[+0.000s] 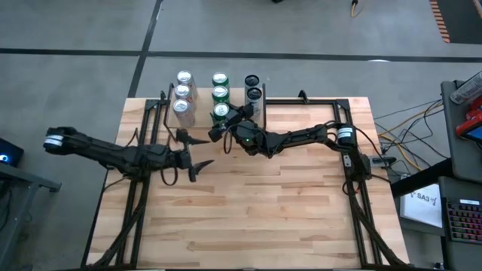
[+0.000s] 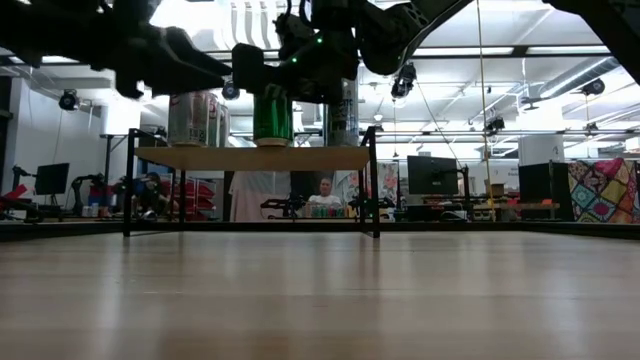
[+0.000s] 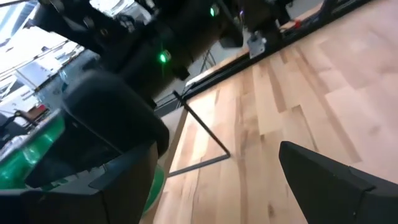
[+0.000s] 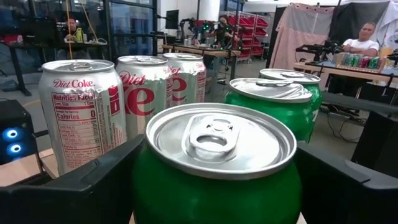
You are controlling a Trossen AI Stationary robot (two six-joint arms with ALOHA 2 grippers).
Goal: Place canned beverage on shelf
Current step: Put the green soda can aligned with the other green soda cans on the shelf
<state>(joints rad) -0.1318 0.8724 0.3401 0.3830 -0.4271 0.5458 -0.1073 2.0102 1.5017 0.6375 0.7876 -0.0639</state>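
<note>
R gripper, jaws spread around green can on shelf at 12 o'clock; next: retreat w/o tipping it.

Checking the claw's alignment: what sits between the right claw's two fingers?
A green can stands between the right claw's fingers; the right wrist view shows it.

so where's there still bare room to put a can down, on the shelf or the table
The shelf has room at the near end of the dark cans' row: silver cans and green cans fill the other rows, with the open right gripper around the nearest green one. The tabletop on the near side of both arms is bare. The open left gripper hovers beside the shelf.
</note>
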